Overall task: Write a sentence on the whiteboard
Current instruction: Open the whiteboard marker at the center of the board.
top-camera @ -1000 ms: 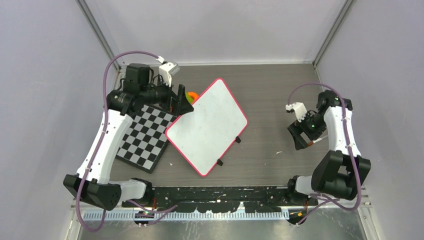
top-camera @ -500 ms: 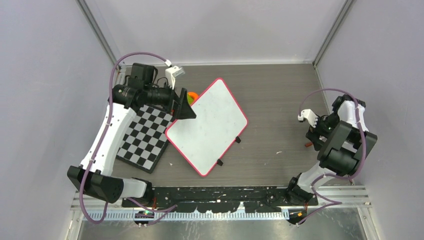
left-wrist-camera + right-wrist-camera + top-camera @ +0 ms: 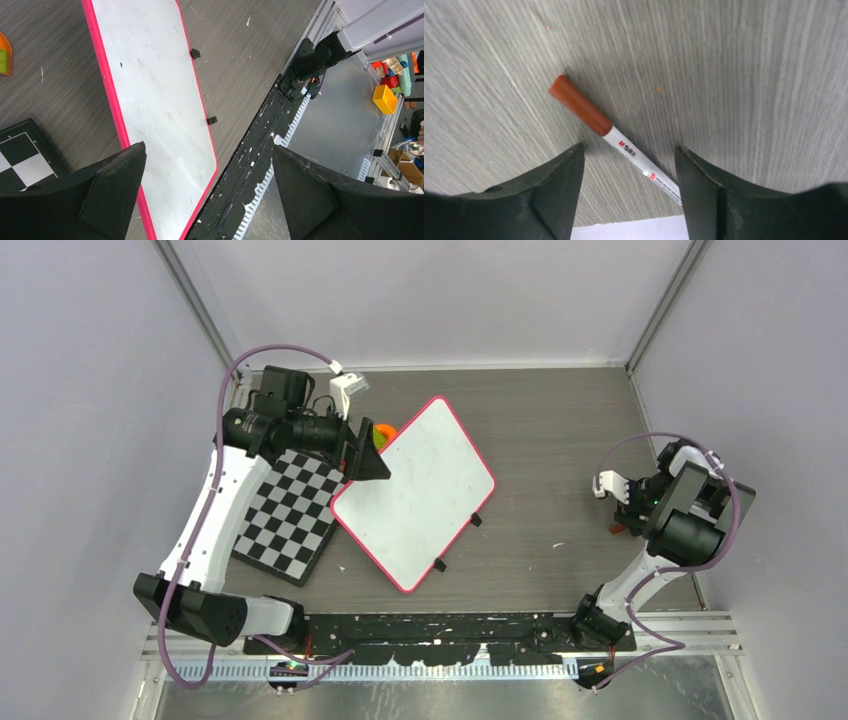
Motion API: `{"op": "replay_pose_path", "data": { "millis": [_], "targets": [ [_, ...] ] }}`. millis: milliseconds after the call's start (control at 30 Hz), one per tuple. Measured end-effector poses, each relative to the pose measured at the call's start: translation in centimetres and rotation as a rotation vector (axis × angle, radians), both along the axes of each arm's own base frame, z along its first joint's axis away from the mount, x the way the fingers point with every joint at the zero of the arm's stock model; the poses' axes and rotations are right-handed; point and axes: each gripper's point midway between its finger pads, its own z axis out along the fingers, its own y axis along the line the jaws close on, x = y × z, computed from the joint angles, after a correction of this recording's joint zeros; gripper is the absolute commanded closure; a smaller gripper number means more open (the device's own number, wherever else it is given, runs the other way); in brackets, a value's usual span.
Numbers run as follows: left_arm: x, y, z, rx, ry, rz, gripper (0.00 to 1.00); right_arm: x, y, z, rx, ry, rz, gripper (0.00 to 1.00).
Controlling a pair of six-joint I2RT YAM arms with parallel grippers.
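The whiteboard lies tilted on the table, white with a pink-red rim and two black clip feet. No lettering of the sentence shows on it, only faint smudges. My left gripper hovers open and empty over the board's left edge. In the left wrist view the board runs between the spread fingers of the left gripper. My right gripper is low at the table's right side. It is open around a marker with a red-brown cap and white body, lying flat on the table.
A black-and-white checkerboard lies left of the whiteboard, partly under it. An orange and green toy sits behind the board's left corner. A black rail runs along the near edge. Grey walls close in left and right.
My right gripper has come down over the marker. My left gripper has barely moved.
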Motion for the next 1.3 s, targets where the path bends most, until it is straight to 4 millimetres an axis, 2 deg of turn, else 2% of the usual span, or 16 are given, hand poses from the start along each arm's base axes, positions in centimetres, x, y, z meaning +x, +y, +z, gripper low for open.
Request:
{"op": "replay_pose_path", "data": {
  "millis": [100,367,500,567,767,833,900,1000,1067,1167,1300],
  "targets": [
    [0.0,0.1,-0.1,0.003,0.003,0.003,0.00,0.1,-0.1,-0.1,-0.003,-0.003,0.018,0.54],
    [0.1,0.2,0.0,0.013,0.000,0.011,0.00,-0.1,0.8,-0.2,0.001,0.018,0.045,0.83],
    [0.1,0.3,0.0,0.019,-0.005,0.015,0.00,0.0,2.1,-0.2,0.003,0.028,0.039,0.90],
    [0.2,0.4,0.2,0.023,-0.012,0.016,0.00,0.0,3.1,-0.2,0.014,0.032,0.035,0.98],
    [0.5,0.9,1.1,0.052,-0.070,0.022,0.00,-0.9,6.8,0.5,0.137,0.064,-0.056,1.00],
    [0.7,1.1,1.8,0.062,-0.101,0.026,0.00,-0.9,8.3,2.1,0.206,0.080,-0.120,0.99],
    [0.7,1.3,2.7,0.069,-0.139,0.024,0.00,0.0,9.4,4.9,0.256,0.053,-0.170,1.00],
    [0.7,1.4,4.3,0.074,-0.192,0.008,0.00,1.8,12.0,10.7,0.331,-0.029,-0.225,1.00],
    [0.7,1.2,5.5,0.074,-0.226,-0.008,0.00,2.4,15.3,14.8,0.394,-0.082,-0.233,1.00],
    [0.7,0.6,7.2,0.052,-0.256,-0.032,0.02,1.8,20.9,19.8,0.508,-0.115,-0.227,1.00],
    [-0.5,-1.4,8.1,-0.006,-0.226,-0.096,0.04,-0.7,27.7,24.3,0.655,-0.075,-0.227,1.00]
  ]
}}
